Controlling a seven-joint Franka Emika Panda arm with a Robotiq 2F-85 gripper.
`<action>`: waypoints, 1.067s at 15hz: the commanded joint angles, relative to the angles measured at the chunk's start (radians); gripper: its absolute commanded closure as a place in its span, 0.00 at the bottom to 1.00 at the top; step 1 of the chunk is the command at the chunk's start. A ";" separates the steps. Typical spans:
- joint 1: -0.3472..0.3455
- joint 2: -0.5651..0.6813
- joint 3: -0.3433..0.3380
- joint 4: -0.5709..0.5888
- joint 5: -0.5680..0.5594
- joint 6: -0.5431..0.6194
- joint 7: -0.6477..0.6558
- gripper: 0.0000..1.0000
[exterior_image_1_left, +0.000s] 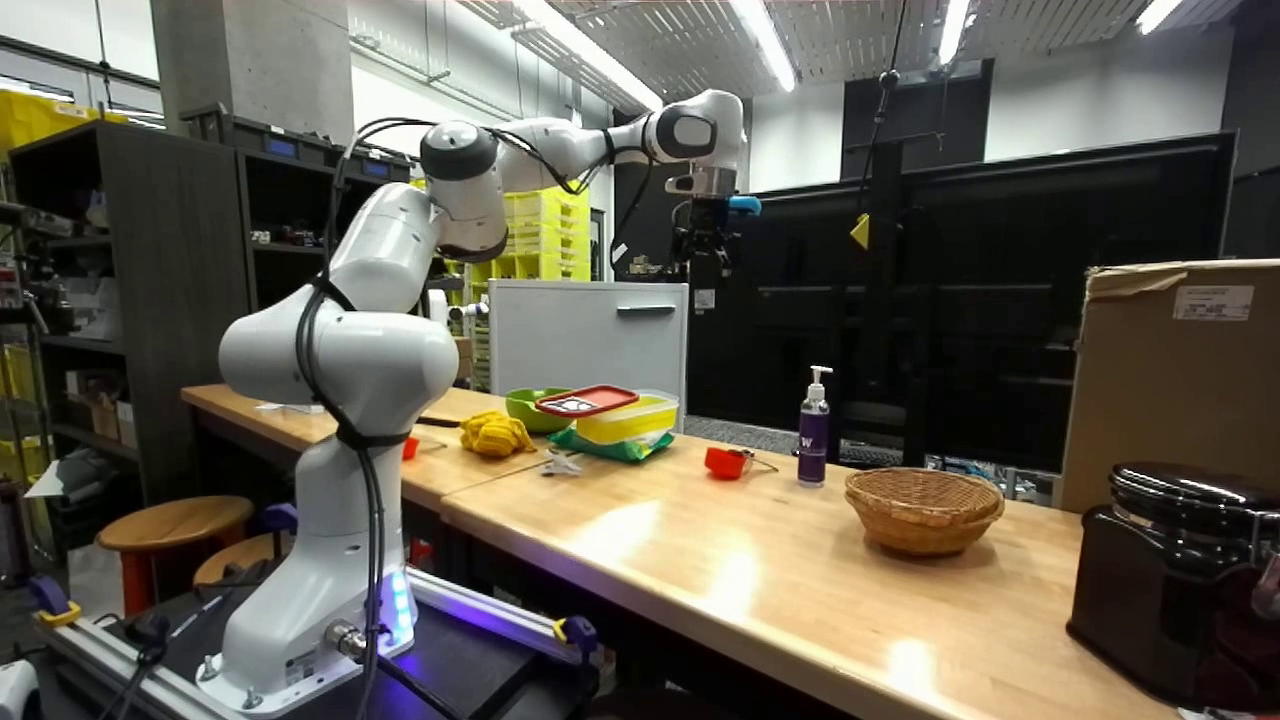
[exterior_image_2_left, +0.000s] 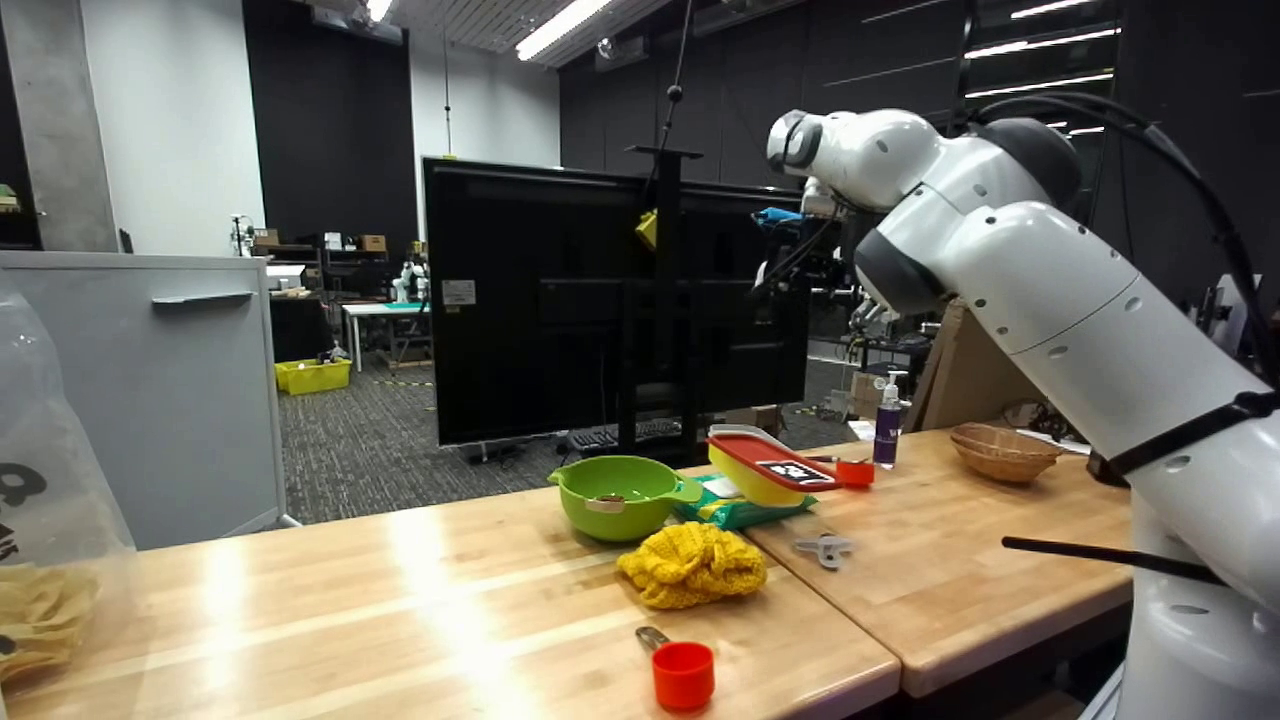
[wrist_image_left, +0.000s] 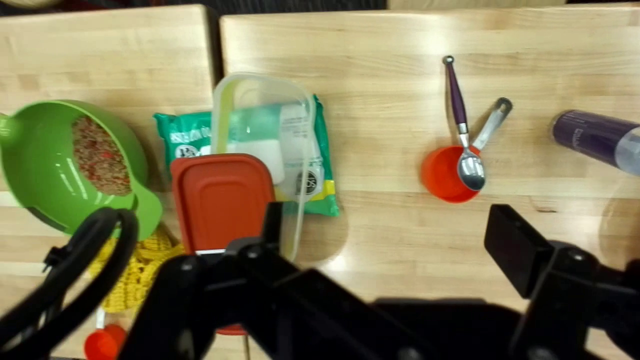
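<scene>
You have the tool (wrist_image_left: 386, 225) high above the counter (wrist_image_left: 380, 125), its jaws standing wide apart at the bottom of the wrist view. Left of centre in that frame, you see the clear plastic container (wrist_image_left: 265, 125) and the red lid (wrist_image_left: 225, 200) partly covering it, with a green packet (wrist_image_left: 185, 129) beneath; right of centre, a purple-handled spoon (wrist_image_left: 456, 102) lies across a red measuring cup (wrist_image_left: 442, 177).

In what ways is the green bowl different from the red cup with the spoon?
The green bowl is clearly larger than the red cup. Inside the green bowl lies something brownish and grainy; across the red cup's opening lies a spoon. Both stand upright and open-topped on wooden tabletops.
</scene>
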 joint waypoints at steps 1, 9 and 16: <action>0.227 0.052 -0.267 -0.258 0.168 0.019 0.000 0.00; 0.485 0.457 -0.731 -0.761 0.376 -0.289 0.002 0.00; 0.457 0.405 -0.685 -0.687 0.333 -0.300 -0.005 0.00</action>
